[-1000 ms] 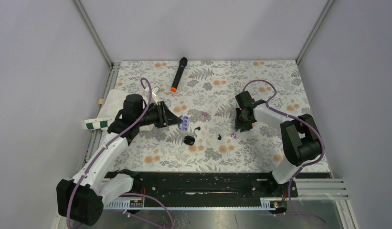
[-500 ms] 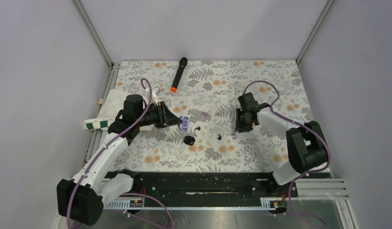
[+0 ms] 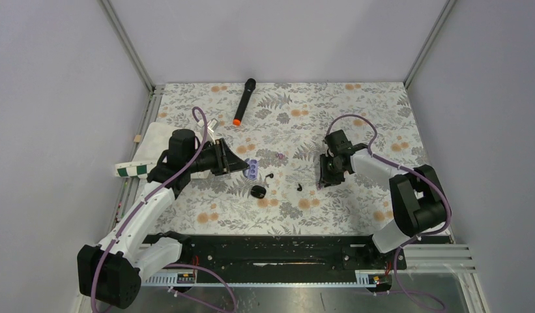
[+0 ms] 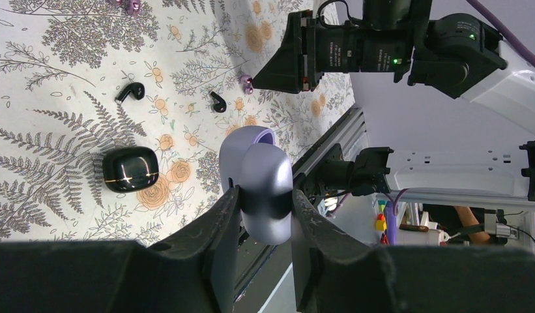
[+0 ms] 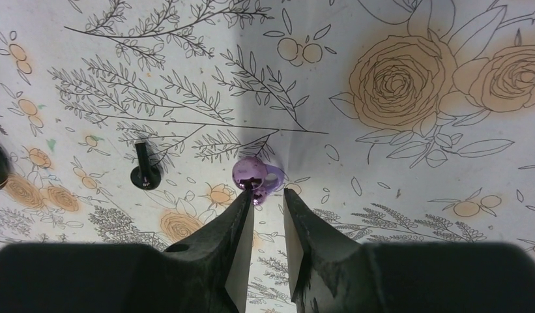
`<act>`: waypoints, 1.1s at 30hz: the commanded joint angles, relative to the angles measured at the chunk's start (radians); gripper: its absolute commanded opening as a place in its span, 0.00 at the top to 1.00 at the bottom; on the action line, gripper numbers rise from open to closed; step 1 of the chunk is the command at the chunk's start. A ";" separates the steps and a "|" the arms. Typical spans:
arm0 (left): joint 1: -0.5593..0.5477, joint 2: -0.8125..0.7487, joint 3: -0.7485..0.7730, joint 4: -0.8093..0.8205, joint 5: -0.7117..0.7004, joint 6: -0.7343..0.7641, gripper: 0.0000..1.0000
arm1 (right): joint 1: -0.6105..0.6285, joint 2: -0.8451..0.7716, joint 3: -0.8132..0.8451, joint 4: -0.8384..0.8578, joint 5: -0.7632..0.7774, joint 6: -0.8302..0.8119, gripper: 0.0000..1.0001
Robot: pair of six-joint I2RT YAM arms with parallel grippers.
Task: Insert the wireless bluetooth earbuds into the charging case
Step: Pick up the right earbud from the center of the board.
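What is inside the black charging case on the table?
Its inside is hidden: the black charging case lies shut. One black earbud and a second black earbud lie outside it on the floral mat.

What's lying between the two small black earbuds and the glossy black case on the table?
Nothing visible. Only bare floral tablecloth lies between the stemmed black earbud, the second black earbud and the glossy black rounded charging case. The small lilac earbud sits aside, at the tips of the right gripper. The case's lid looks shut.

On the table, charging case with 2 earbuds to its right, microphone well behind it
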 commanded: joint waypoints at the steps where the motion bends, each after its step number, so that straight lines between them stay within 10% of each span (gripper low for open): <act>1: -0.006 -0.021 0.009 0.054 -0.007 -0.006 1.00 | 0.007 0.033 0.026 -0.008 -0.010 -0.018 0.70; 17: -0.008 -0.017 0.012 0.054 -0.004 -0.001 1.00 | 0.015 0.075 0.037 0.066 0.018 0.077 0.66; 33: -0.009 -0.022 0.009 0.054 -0.002 0.002 1.00 | 0.096 0.076 -0.008 0.091 0.365 0.179 0.71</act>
